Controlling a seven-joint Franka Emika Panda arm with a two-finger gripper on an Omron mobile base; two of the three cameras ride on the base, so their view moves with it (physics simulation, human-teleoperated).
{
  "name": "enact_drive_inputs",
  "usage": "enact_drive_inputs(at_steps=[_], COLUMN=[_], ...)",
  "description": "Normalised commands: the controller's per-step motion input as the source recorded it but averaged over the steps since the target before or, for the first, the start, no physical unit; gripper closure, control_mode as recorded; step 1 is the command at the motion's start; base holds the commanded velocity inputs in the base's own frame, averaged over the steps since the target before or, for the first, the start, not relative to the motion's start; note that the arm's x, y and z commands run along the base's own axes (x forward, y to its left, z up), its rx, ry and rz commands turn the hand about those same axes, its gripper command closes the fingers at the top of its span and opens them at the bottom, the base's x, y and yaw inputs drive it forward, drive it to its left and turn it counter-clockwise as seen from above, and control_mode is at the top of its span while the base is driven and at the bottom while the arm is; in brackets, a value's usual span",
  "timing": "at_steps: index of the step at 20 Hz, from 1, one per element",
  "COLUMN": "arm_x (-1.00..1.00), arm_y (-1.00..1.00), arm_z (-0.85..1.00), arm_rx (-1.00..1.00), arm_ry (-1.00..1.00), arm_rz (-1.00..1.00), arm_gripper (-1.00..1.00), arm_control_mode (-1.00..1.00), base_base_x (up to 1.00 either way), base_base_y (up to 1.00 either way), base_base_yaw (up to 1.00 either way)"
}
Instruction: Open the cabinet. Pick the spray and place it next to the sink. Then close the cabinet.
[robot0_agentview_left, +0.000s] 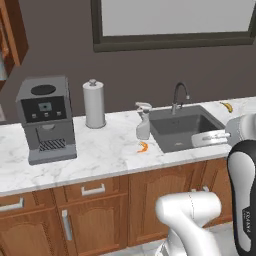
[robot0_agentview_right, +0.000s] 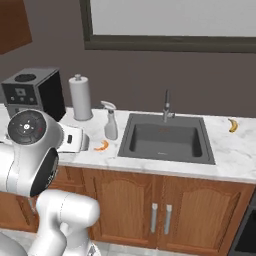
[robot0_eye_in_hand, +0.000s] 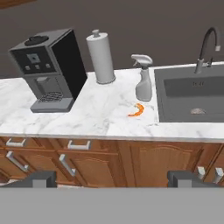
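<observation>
The spray, pale and translucent with a white trigger, stands upright on the marble counter just left of the sink's rim. The sink is a dark grey basin with a round drain and a faucet behind it. A brown slanted panel of the cabinet shows at the top left edge; I cannot tell how far its door stands open. My gripper is open with nothing between its fingers, held back from the counter's front edge, apart from the spray.
A grey coffee machine and a paper towel roll stand left of the spray. A small orange item lies in front of the spray. A banana lies right of the sink. Wooden drawers and doors run below.
</observation>
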Motion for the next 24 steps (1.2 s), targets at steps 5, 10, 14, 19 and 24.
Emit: enact_drive_inputs(at_steps=[5,10,14,19,24], arm_x=[0.00,0.00,0.00,0.00,0.00], arm_y=[0.00,0.00,0.00,0.00,0.00], arm_z=[0.00,0.00,0.00,0.00,0.00], arm_rx=[0.00,0.00,0.00,0.00,0.00], arm_ry=[0.00,0.00,0.00,0.00,0.00], arm_rz=[0.00,0.00,0.00,0.00,0.00], arm_gripper=[-1.00,-1.00,-1.00,-1.00,-1.00], arm_control_mode=[1.00,1.00,1.00,1.00,1.00], base_base_x=[-0.68,-0.26,-0.02,0.00,0.14], base_base_y=[0.35,0.85,0.93,0.93,0.94], base_base_yaw=[0.13,0.11,0.11,0.10,0.04])
